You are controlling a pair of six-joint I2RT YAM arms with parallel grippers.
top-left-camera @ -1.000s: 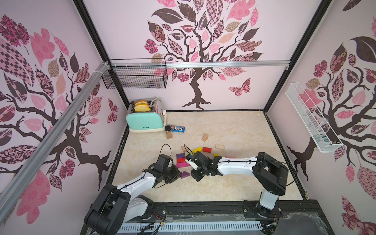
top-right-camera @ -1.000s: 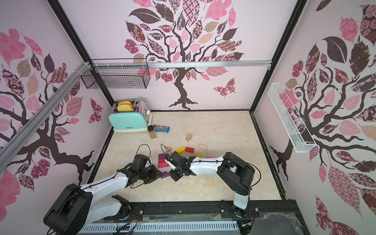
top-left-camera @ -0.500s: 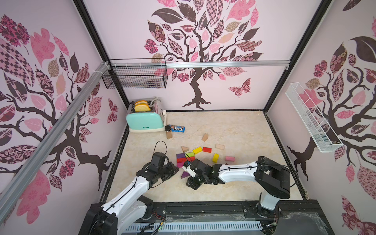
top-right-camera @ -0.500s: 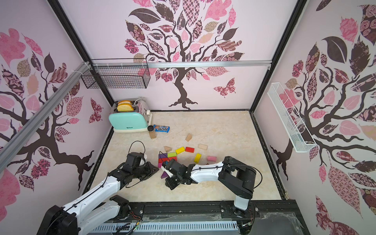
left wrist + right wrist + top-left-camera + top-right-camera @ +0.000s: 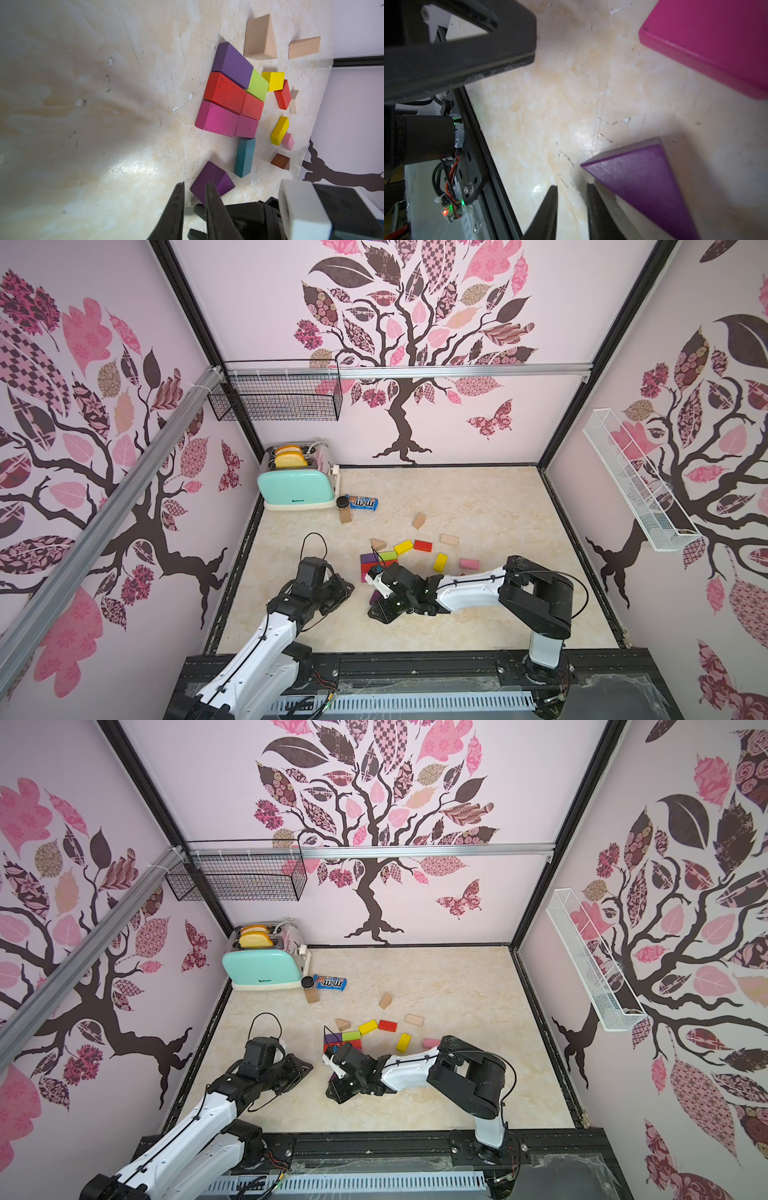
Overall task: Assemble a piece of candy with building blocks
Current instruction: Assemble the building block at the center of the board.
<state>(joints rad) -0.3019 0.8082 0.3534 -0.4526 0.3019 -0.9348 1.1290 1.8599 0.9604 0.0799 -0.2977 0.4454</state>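
Purple (image 5: 231,64), red (image 5: 224,91), magenta (image 5: 218,119) and green (image 5: 257,85) building blocks lie packed in a flat cluster (image 5: 378,560) on the floor. A teal block (image 5: 245,155) lies at the cluster's edge. Yellow (image 5: 403,546), red (image 5: 423,546), pink (image 5: 468,564) and tan (image 5: 449,539) blocks are scattered beyond. A purple triangle (image 5: 375,596) (image 5: 643,182) lies loose in front of the cluster. My right gripper (image 5: 372,611) (image 5: 572,187) rests low beside it, jaws nearly together and empty. My left gripper (image 5: 350,586) (image 5: 194,185) is slightly open and empty, to the triangle's left.
A mint toaster (image 5: 297,485) stands at the back left, with a blue M&M's packet (image 5: 363,502) and a small black-capped jar (image 5: 343,510) next to it. A wire basket (image 5: 276,396) and a white rack (image 5: 636,485) hang on the walls. The black rail (image 5: 415,664) bounds the front.
My right gripper has drawn back from the block cluster toward the front and now lies beside the purple triangle. The left arm has shifted slightly. The triangle has stayed put.
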